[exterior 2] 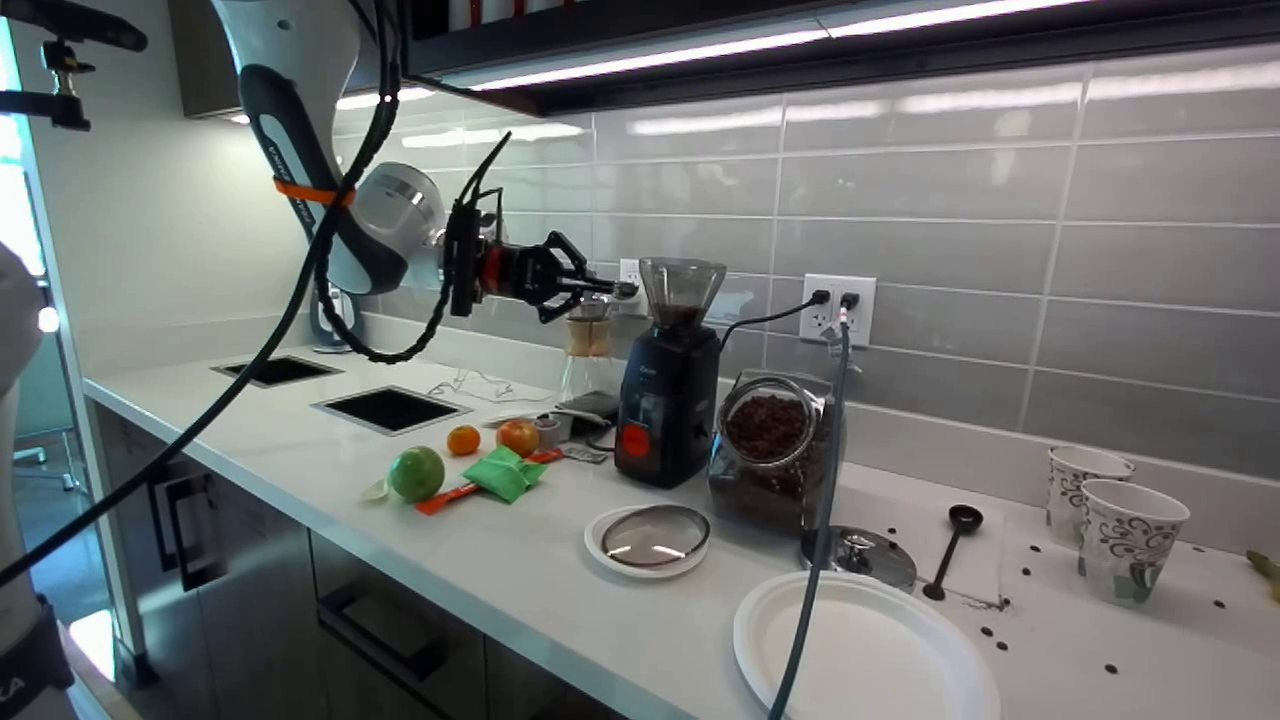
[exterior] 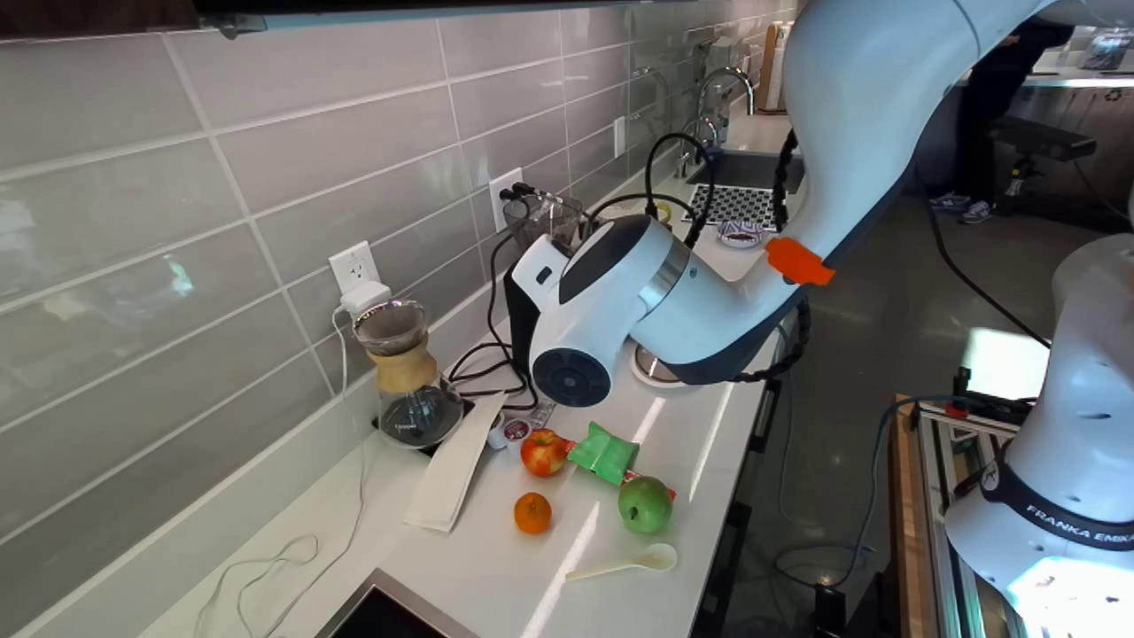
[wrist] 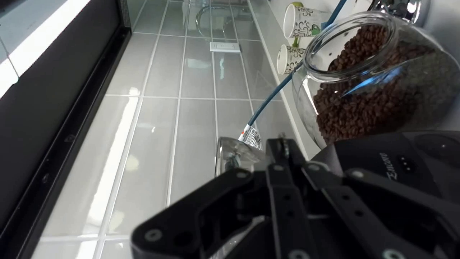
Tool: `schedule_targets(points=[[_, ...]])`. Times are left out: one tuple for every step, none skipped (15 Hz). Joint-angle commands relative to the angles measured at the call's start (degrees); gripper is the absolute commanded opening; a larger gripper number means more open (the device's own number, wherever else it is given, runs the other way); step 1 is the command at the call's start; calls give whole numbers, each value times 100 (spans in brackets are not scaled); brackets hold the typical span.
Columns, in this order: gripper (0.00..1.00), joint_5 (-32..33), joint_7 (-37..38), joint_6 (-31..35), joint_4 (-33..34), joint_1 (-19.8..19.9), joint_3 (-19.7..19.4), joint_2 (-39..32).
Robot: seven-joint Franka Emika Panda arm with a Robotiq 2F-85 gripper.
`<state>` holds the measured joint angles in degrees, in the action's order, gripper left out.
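Coffee grinder [exterior 2: 668, 380] upright; fingers [exterior 2: 626, 290] nearly closed, near hopper [exterior 2: 682, 285].

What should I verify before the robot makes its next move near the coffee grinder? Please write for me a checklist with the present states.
1. Gripper empty: likely not; nearly shut, most likely on something thin.
2. Coffee grinder upright on the counter: ok.
3. Gap between gripper and hopper: cannot tell; they look close in an exterior view.
4. Bean jar covered: not ok; mouth open, metal lid on the counter.
5. Blue cable apart from the jar: cannot tell; it crosses in front in an exterior view.
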<state>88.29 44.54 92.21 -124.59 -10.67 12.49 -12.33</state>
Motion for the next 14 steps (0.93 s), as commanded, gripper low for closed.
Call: schedule_targets(points=[[1, 102, -180, 41, 50, -76, 4, 106], [1, 112, -219, 19, 69, -97, 7, 114], [1, 119, -251, 9, 99, -115, 11, 122], [1, 132, -284, 42, 114, -122, 14, 141], [1, 153, -299, 40, 134, -135, 16, 152], [1, 182, -322, 64, 155, -138, 19, 166], [1, 227, -333, 81, 166, -143, 19, 192], [1, 265, -334, 74, 174, -151, 23, 213], [1, 319, -334, 100, 177, -153, 23, 252], [1, 372, -322, 103, 187, -156, 24, 281], [1, 405, -336, 159, 194, -151, 28, 319], [1, 461, -335, 157, 201, -155, 30, 354], [1, 492, -312, 175, 195, -154, 32, 407], [1, 519, -278, 229, 174, -146, 35, 472]])
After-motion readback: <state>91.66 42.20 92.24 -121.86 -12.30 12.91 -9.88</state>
